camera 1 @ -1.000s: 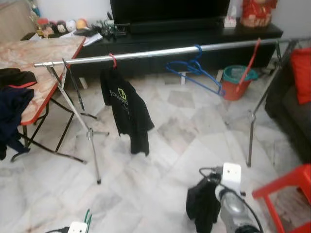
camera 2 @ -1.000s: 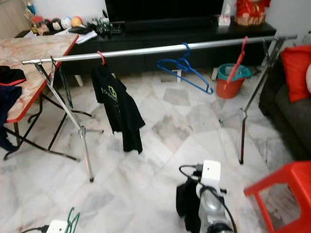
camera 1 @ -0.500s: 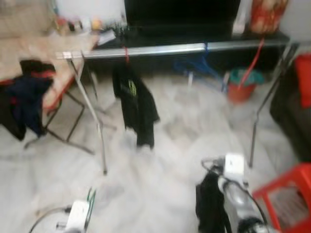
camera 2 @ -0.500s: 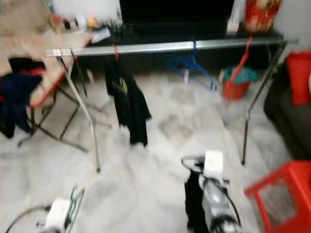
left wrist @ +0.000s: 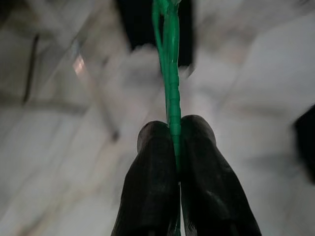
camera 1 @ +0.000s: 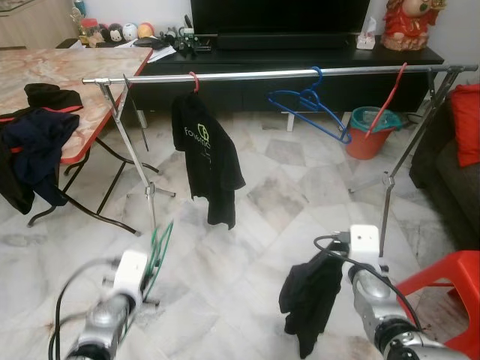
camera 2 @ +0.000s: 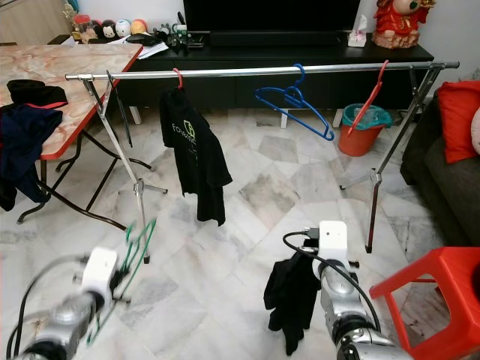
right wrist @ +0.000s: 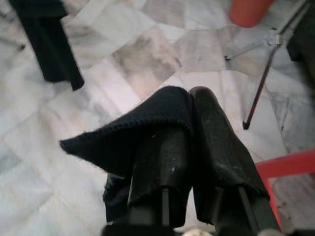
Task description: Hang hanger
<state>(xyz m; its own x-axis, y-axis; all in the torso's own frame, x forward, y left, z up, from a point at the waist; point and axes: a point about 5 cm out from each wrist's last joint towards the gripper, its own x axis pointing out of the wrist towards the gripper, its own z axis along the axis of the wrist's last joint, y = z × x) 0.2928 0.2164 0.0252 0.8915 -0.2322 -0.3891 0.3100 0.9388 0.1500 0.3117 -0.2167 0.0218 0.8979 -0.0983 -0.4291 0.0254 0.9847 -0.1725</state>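
Left gripper [left wrist: 173, 130] pinching green hanger [camera 1: 156, 251] between closed fingers, holding it low over marble floor [camera 1: 255, 247], in front of rack leg. Black shirt [camera 1: 204, 161] hanging on silver rail [camera 1: 255, 75], blue hanger [camera 1: 311, 105] further along. Right gripper [right wrist: 189, 105] clamping dark garment [camera 1: 309, 296], dangling near red stool [camera 1: 442, 289].

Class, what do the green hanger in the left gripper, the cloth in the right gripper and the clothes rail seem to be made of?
Green hanger: likely plastic-coated wire; thin, smooth, ridged in the left gripper.
Black cloth: soft knit fabric; limp, fuzzy edge, in the right gripper.
Clothes rail: shiny metal, probably steel; bright reflections.
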